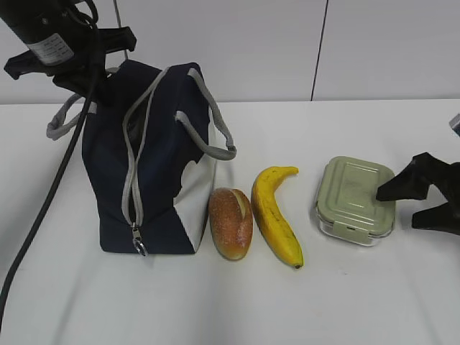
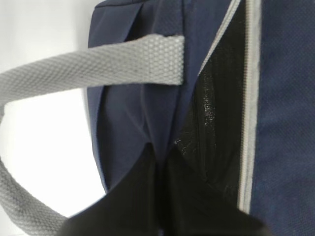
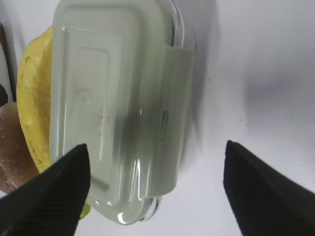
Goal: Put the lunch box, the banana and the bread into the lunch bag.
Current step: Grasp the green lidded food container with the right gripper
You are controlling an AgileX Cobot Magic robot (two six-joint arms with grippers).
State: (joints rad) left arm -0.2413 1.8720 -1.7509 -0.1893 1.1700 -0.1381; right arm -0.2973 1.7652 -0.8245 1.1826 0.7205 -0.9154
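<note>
Right gripper point(image 1: 415, 202) spread wide, holding nothing; one fingertip over right end of lunch box point(image 1: 355, 200), other off its edge above bare table point(image 1: 374, 302). Left gripper point(image 2: 160, 196) pinched on edge of lunch bag point(image 1: 147, 165) beside open zipper point(image 1: 134, 180), fingers together on navy fabric; dark lining shows through gap. Grey strap point(image 2: 93, 69) loops nearby. Bag stands upright at left. Bread point(image 1: 231, 223) just beside bag's white panel, banana point(image 1: 277, 215) next right, lunch box further right, lid on.
</note>
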